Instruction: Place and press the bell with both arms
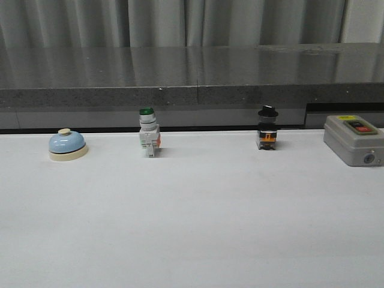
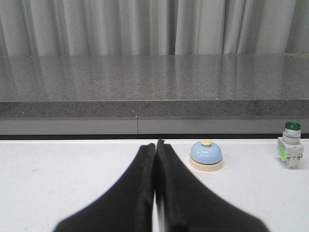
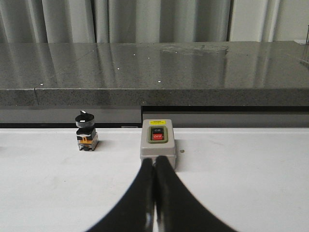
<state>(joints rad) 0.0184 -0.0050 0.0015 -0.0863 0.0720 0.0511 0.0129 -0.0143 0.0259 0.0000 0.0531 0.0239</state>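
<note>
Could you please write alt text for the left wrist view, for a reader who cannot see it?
The left gripper, its black fingers pressed shut on nothing, points across a white table at a light-blue bell sitting untouched just beyond it. A green-capped switch stands farther along, before a grey stone ledge and curtains.

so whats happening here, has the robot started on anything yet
Nothing is being handled yet. The bell sits untouched at the far left of the white table, in a row with a green-capped switch, a black-knobbed switch and a grey box at the right. The left gripper is shut and empty, pointing just beside the bell. The right gripper is also shut and empty, facing the grey box.
</note>
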